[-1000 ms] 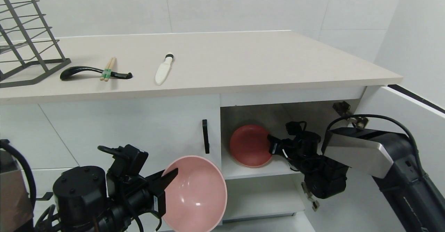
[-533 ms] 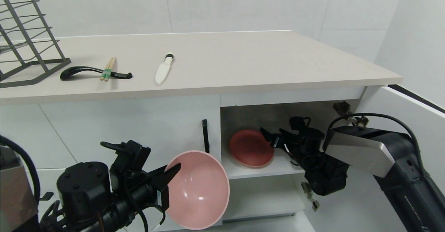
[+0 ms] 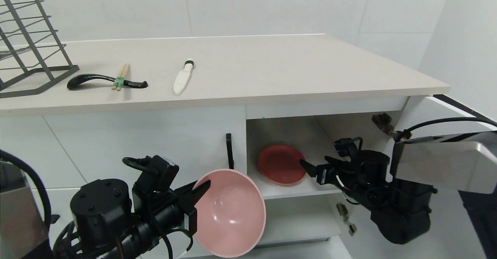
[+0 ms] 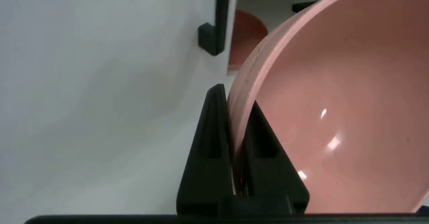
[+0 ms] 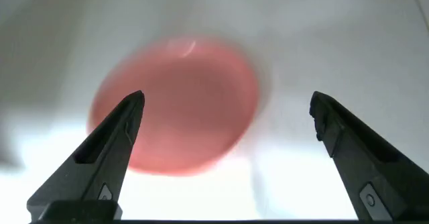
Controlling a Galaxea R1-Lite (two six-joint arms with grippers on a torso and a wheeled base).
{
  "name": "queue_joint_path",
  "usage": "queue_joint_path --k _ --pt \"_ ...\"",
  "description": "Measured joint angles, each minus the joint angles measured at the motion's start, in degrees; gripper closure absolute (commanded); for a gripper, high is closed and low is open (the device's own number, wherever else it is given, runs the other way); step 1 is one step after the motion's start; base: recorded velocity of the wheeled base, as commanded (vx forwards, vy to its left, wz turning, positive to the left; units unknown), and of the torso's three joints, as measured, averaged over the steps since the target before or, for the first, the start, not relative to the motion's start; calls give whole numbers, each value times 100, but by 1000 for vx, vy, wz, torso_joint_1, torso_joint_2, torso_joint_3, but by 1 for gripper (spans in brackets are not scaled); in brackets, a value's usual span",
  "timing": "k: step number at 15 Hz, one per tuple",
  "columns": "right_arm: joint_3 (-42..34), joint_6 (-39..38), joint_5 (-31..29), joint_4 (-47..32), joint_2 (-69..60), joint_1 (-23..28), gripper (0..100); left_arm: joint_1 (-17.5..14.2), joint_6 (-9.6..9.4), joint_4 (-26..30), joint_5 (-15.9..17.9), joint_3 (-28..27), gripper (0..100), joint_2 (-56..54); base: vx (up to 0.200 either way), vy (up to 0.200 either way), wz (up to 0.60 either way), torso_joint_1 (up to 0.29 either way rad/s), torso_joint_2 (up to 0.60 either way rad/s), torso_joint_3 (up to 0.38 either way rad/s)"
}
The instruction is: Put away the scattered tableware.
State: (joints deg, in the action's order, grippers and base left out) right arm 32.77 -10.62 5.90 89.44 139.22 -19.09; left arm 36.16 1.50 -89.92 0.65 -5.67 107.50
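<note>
Glossy pink bowl [image 3: 233, 212], tilted, rim pinched by the left gripper [image 3: 202, 191], before the closed door's black handle [image 3: 229, 152]. Right gripper [image 5: 228, 106], spread empty, faces the red plate [image 3: 280, 164] near the cabinet shelf's [image 3: 271, 191] front edge; best cleared before levelling the bowl in.

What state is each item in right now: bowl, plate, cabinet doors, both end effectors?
Pink bowl: clamped by its rim, tipped on edge.
Red plate: flat on the cabinet shelf, ungripped.
Left end effector: shut on the pink bowl.
Right end effector: open, facing the red plate.
Right cabinet door: open.
Left cabinet door: shut.
</note>
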Motion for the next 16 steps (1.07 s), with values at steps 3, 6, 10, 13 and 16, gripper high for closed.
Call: queue_joint_path --k 3,6,10,13,16 --pt "-1042 148 -29 44 -992 -351 0 171 -22 -2 -2 -78 100 0 0 0 0 0 0 0" --pt "-1773 180 -123 57 -1937 -712 0 247 -84 -2 -13 -375 100 39 0 0 0 0 0 0" --pt "-2454 321 -254 48 -3018 -922 0 455 -584 -2 -133 -952 100 396 0 0 0 0 0 0" --pt "-2743 482 -260 52 -3580 -944 0 607 -740 0 -713 -1558 100 796 0 0 0 0 0 0" --pt "-2931 561 -268 52 -3880 -959 0 920 -768 -2 -981 -2100 100 1209 0 0 0 0 0 0"
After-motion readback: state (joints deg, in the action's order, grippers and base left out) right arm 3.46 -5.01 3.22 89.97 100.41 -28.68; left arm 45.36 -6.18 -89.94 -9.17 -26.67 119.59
